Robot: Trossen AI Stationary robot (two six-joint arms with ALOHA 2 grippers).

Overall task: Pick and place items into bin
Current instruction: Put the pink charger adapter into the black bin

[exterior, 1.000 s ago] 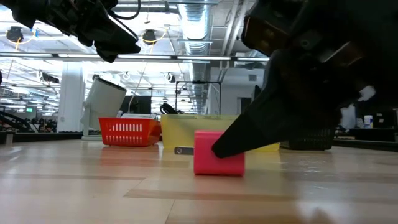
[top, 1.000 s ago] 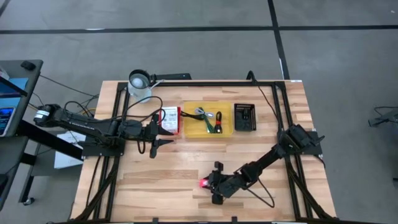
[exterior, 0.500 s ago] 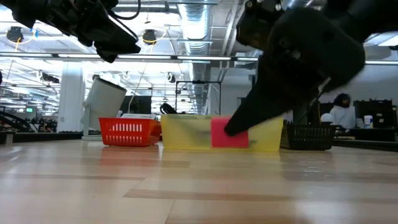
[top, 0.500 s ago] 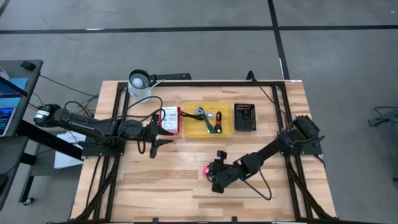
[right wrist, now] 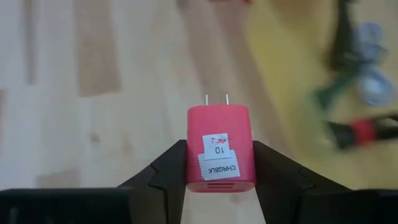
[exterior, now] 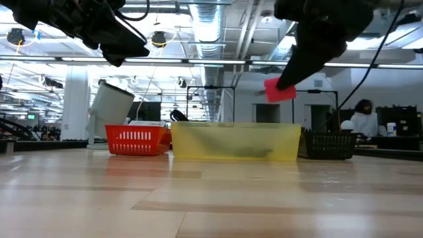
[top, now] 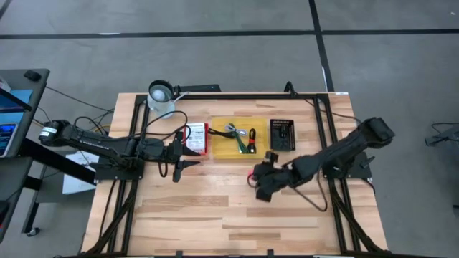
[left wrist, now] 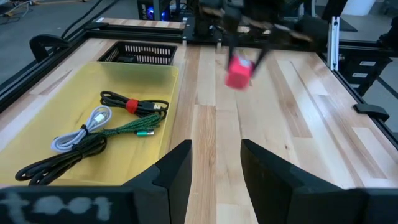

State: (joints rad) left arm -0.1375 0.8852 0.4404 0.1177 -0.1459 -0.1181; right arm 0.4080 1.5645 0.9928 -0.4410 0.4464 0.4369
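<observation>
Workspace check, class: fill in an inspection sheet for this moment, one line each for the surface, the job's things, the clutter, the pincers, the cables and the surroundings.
Surface: wooden table, bare in front.
Job's things: pink-red charger with two prongs and a label, held in the air; yellow bin holds coiled cables.
Clutter: red basket, black basket, white cup.
Pincers: right pincer shut on the charger, near the bin's edge; left pincer open, waiting beside the red basket.
Cables: black arm cable trails across the table.
Surroundings: grey floor; a person far behind.
</observation>
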